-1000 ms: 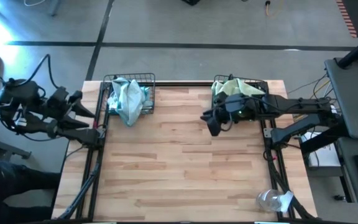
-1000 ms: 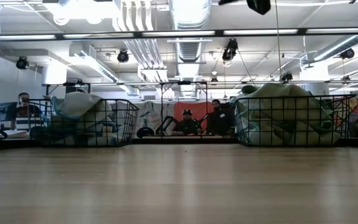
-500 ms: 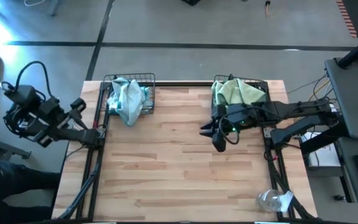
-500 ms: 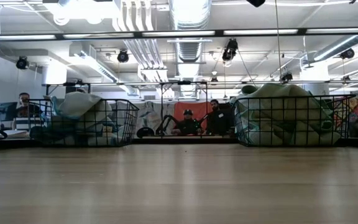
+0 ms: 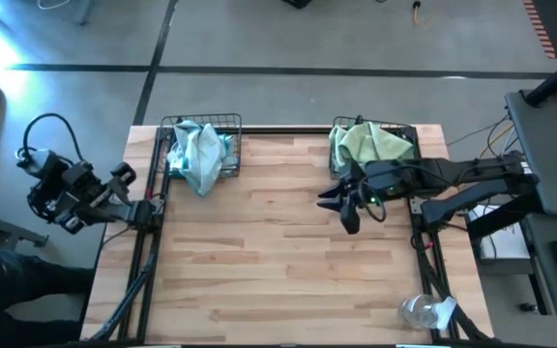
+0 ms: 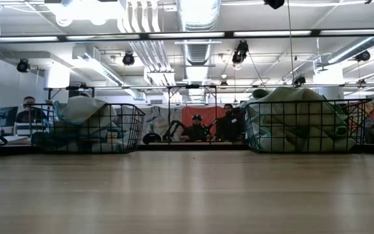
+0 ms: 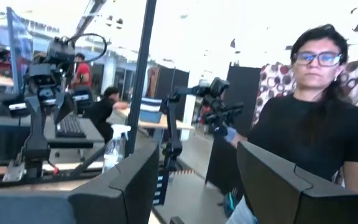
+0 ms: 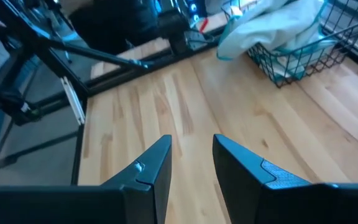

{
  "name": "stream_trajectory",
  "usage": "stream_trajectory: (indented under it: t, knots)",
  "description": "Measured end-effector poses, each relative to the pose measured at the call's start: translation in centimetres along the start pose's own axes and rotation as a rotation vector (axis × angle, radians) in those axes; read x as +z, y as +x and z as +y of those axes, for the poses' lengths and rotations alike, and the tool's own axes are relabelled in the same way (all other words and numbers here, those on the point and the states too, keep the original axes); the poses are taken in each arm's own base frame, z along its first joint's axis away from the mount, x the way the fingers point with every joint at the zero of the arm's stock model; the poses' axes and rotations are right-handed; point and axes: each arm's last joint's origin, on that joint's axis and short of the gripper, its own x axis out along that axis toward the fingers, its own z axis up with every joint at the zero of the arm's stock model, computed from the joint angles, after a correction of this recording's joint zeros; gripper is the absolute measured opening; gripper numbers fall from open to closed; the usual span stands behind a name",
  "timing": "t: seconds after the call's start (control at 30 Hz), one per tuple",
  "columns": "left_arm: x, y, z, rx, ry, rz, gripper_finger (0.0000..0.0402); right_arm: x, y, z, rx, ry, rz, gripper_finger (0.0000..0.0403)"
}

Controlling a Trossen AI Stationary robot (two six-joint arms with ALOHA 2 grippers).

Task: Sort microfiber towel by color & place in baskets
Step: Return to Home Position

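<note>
The left basket [image 5: 201, 145] at the far left of the table holds light blue towels [image 5: 196, 155]; one hangs over its near wall. In the right basket [image 5: 373, 140] lie pale green towels [image 5: 366, 143]. The low view shows the same two heaps, blue towels [image 6: 83, 120] and green towels [image 6: 297, 117], rising above the wire rims. My right gripper [image 5: 344, 208] is open and empty above bare wood, just near of the right basket; its wrist view [image 8: 191, 163] looks across the table at the blue towels [image 8: 272, 28]. My left gripper [image 7: 197, 180] is open, off the table's left edge [image 5: 124, 184].
A clear spray bottle [image 5: 427, 311] lies at the table's near right corner. Bare wooden table top [image 5: 278, 261] spreads between and near of the baskets. A person [image 7: 316, 124] stands in the room beyond the left arm; people sit far behind the baskets [image 6: 197, 129].
My right gripper has drawn back from the green basket, moving toward the near edge, staying open. My left arm has folded back off the table's left edge. The towels and baskets have stayed still.
</note>
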Motion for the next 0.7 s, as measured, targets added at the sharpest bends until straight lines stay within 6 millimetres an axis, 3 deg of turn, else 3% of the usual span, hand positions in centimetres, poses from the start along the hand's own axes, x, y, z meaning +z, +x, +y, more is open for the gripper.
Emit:
stream_trajectory:
  t: [0.43,0.7]
  knots:
    - [-2.2,1.4,1.4,0.006,0.028,0.009,0.0201,-5.7,-0.7,-2.7,0.105,0.074,-0.214,0.0112]
    - [-4.8,3.1,3.0,0.008,0.08,-0.011,0.0201,-9.2,-1.4,-4.5,0.156,0.119,-0.304,0.0112]
